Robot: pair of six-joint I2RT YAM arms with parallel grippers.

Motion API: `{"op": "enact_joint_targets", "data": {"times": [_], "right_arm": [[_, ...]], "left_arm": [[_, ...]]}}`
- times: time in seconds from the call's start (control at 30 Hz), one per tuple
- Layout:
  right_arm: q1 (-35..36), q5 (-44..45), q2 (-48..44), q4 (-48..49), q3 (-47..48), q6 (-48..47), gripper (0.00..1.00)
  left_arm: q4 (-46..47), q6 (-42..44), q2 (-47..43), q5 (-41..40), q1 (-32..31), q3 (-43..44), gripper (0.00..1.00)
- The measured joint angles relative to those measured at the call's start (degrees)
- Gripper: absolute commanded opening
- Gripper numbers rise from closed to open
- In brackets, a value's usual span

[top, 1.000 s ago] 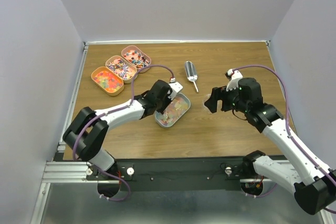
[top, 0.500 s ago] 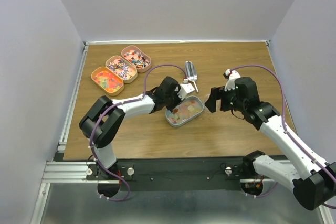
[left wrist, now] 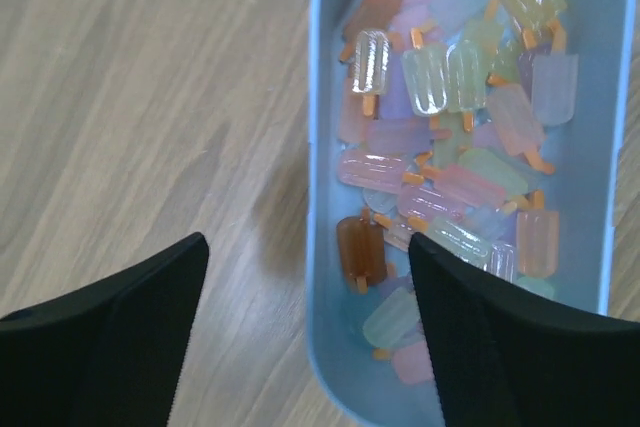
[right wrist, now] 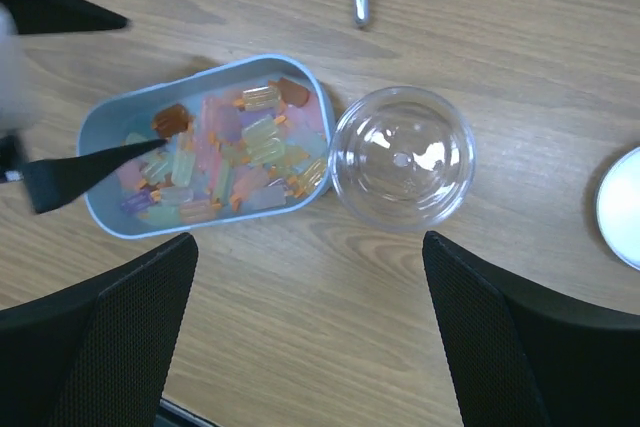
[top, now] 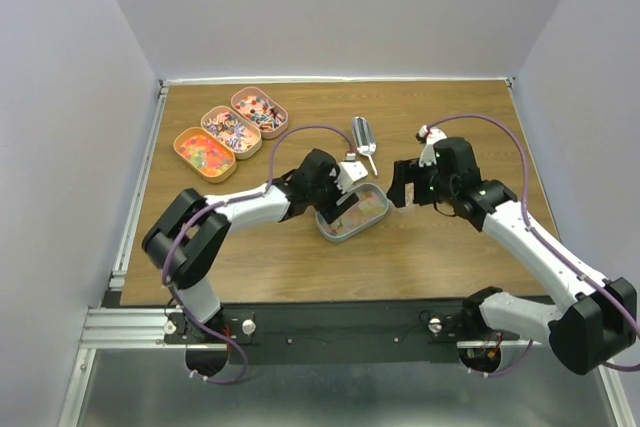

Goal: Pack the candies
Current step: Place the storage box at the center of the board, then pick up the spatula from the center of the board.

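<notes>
Candies (left wrist: 450, 177) in tin (left wrist: 318, 177) — bowl (right wrist: 402, 157) beside

Glossy translucent candies (left wrist: 440, 77) fill a smooth tin (left wrist: 318, 197) on a matt wood-grain table (left wrist: 130, 97).

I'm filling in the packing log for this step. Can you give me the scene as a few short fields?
candies: pastel, popsicle-shaped, piled in the blue tin
blue tin: on the table, right beside the clear bowl
clear bowl: looks empty
left pincer: open, straddling the tin's wall
right pincer: open, holding nothing, above tin and bowl
scoop: lying on the table, apart from both arms
</notes>
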Motion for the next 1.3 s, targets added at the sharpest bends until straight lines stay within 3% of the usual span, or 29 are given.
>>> {"op": "enact_joint_targets", "data": {"times": [0.27,0.3,0.53,0.9,1.2,1.3], "right_arm": [[-0.6,2.3,13.8,0.5,12.0,-3.5,0.87],[-1.2,2.2,18.2,0.6,15.3,-4.1,0.78],[-6.3,-1.6,39.3,3.1,29.4,-8.0,0.65],[-9.2,-8.7,62.8,3.7,51.8,-12.7,0.58],[-9.2,-12.9,67.2,3.9,56.8,-14.6,0.54],[-9.2,-13.6,68.2,3.9,57.5,-14.9,0.47]], "left_arm": [[1.0,-8.0,-18.9,-8.0,2.6,-1.5,0.98],[1.3,-9.2,-22.0,-9.7,3.5,-1.8,0.98],[4.2,-19.9,-40.1,-25.1,8.4,-10.9,0.98],[-1.1,-24.0,-36.4,-36.2,8.3,-10.8,0.98],[-1.9,-24.5,-35.8,-37.2,8.3,-10.7,0.98],[-2.0,-24.5,-34.9,-37.2,8.3,-10.3,0.98]]}}
